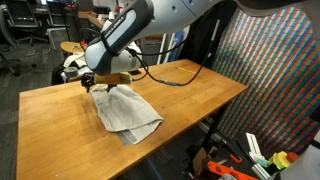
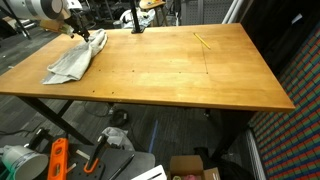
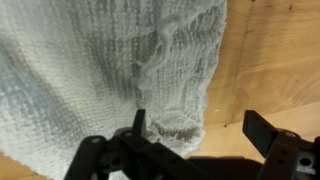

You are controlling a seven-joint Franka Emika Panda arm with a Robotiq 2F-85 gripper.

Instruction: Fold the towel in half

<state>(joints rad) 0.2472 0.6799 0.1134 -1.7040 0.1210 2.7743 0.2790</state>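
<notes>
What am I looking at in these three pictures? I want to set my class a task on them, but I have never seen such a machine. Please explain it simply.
It is a robot arm ending in a two-fingered hand. Two pictures come from cameras outside the robot, looking at the wooden table from different places. The third comes from a camera on the arm's wrist, looking past the hand. On the table lies a crumpled off-white towel. The hand is open at the towel's edge and holds nothing.
</notes>
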